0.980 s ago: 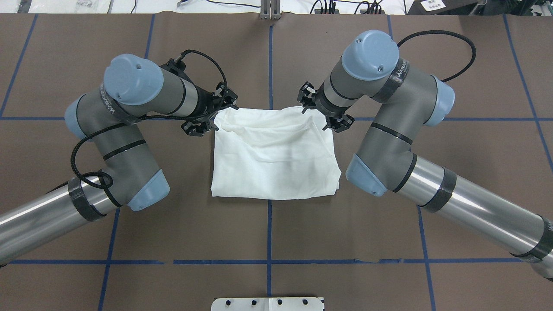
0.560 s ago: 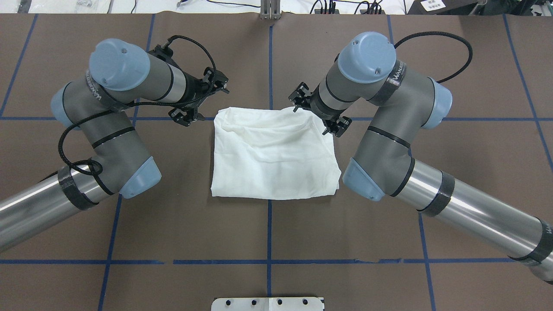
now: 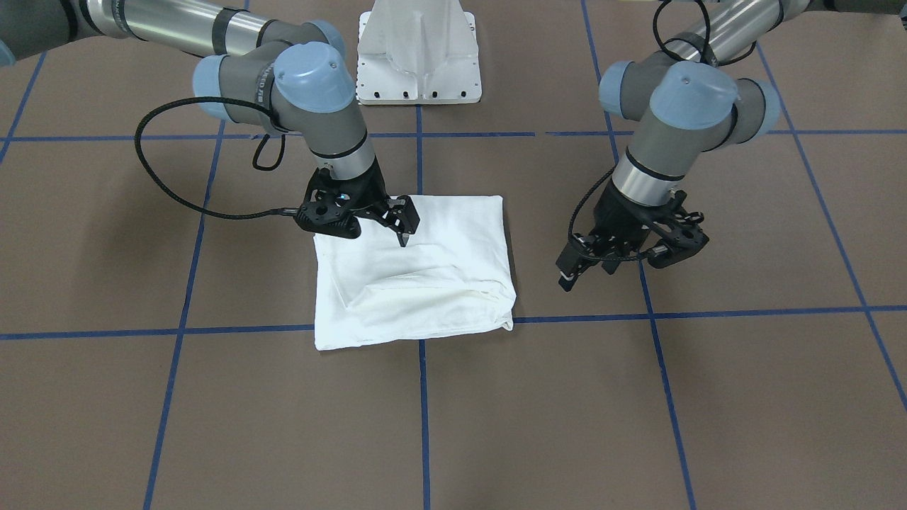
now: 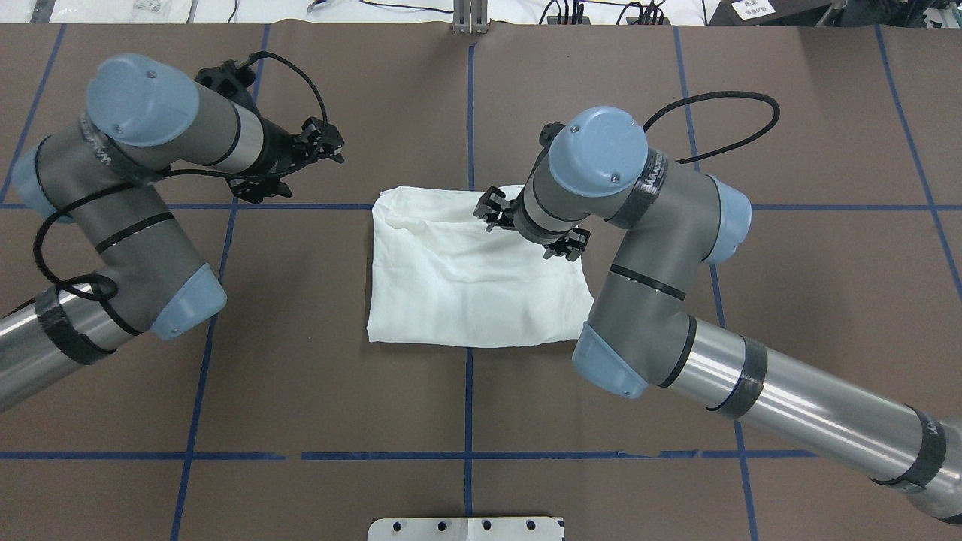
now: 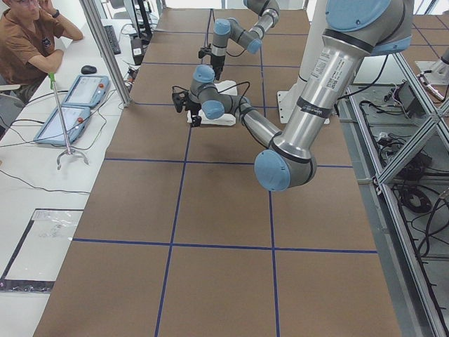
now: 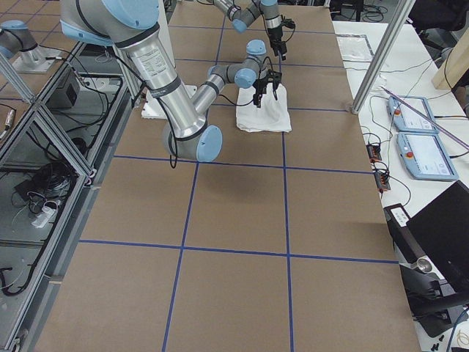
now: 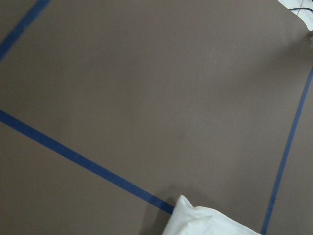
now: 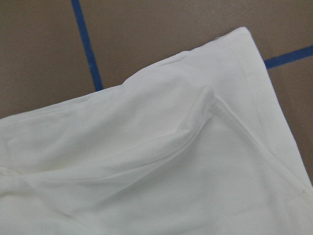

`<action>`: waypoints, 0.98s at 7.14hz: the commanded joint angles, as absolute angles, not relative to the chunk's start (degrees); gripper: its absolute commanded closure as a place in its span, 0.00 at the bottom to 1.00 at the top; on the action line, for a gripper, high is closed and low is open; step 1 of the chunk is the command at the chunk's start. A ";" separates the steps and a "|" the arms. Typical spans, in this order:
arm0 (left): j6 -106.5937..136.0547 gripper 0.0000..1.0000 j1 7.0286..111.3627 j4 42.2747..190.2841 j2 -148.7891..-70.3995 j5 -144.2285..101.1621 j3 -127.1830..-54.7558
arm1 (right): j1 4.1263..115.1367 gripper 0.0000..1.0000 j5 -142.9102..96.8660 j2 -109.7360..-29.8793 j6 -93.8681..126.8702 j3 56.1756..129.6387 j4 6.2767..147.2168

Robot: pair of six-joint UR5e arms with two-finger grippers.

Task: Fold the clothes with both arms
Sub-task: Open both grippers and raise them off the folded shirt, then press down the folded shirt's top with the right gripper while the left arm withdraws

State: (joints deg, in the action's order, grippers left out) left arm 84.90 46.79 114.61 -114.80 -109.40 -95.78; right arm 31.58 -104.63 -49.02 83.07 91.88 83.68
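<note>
The white shirt [image 4: 466,285] lies folded into a rectangle at the middle of the brown table [image 4: 466,406], plain side up; it also shows in the front view [image 3: 425,290]. My right gripper [image 4: 526,228] hovers over the shirt's far right part, jaws spread and empty, fingertips well above the cloth. The right wrist view shows creased white cloth [image 8: 146,161], with brown table and blue tape beyond its edge. My left gripper [image 4: 294,167] is open and empty over bare table, well to the left of the shirt [image 3: 620,262]. The left wrist view catches one shirt corner [image 7: 205,221].
Blue tape lines [image 4: 469,113] grid the table. The white pedestal base [image 3: 418,57] stands at the robot's edge. An operator [image 5: 28,42] sits beyond the far edge beside two tablets [image 5: 70,105].
My left gripper has drawn back leftward, away from the shirt's far left corner. My right gripper has moved left from the far right corner to over the shirt.
</note>
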 commanded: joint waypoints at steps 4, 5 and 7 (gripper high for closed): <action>77.08 0.00 50.53 113.99 -111.88 -109.42 -95.80 | 28.92 0.00 -97.74 -35.42 68.65 72.53 85.96; 77.08 0.00 51.32 113.99 -111.88 -110.82 -95.80 | 29.18 0.00 -97.04 -34.90 67.69 68.33 80.91; 77.08 0.00 51.59 114.08 -111.88 -111.53 -95.89 | 32.06 0.00 -96.94 -32.45 64.36 60.25 75.43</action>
State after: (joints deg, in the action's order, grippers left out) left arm 77.08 51.40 114.01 -111.88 -111.10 -95.85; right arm 30.27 -97.14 -34.14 66.63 65.54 78.83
